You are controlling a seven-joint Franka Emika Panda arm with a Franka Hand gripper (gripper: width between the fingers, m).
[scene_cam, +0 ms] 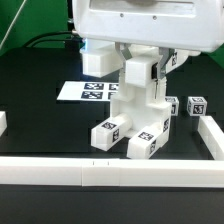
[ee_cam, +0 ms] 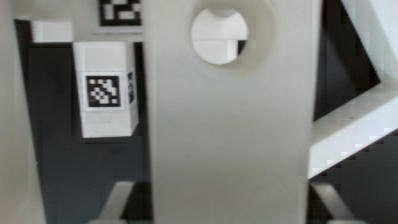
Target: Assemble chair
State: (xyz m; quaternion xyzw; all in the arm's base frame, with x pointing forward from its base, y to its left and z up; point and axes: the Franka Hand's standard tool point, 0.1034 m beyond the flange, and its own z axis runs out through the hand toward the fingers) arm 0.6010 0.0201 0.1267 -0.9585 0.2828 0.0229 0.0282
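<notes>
My gripper [scene_cam: 141, 72] stands over the partly joined chair [scene_cam: 138, 118] in the middle of the table, its fingers on either side of a level white beam. The chair is glossy white, with tagged blocks at its foot [scene_cam: 110, 131]. In the wrist view a broad white slat with a round hole [ee_cam: 222, 110] fills the space between my fingers [ee_cam: 118, 203], and my gripper [ee_cam: 222, 200] is shut on it. A tagged white post [ee_cam: 107, 90] and an X-brace [ee_cam: 356, 140] show beside the slat. Two small tagged cubes [scene_cam: 186, 105] lie toward the exterior view's right.
The marker board [scene_cam: 88, 92] lies flat behind the chair. A long plain white rail [scene_cam: 110, 172] runs along the front, with a short white wall [scene_cam: 210, 136] on the exterior view's right and a white end [scene_cam: 2, 122] on its left. Cables trail at the back.
</notes>
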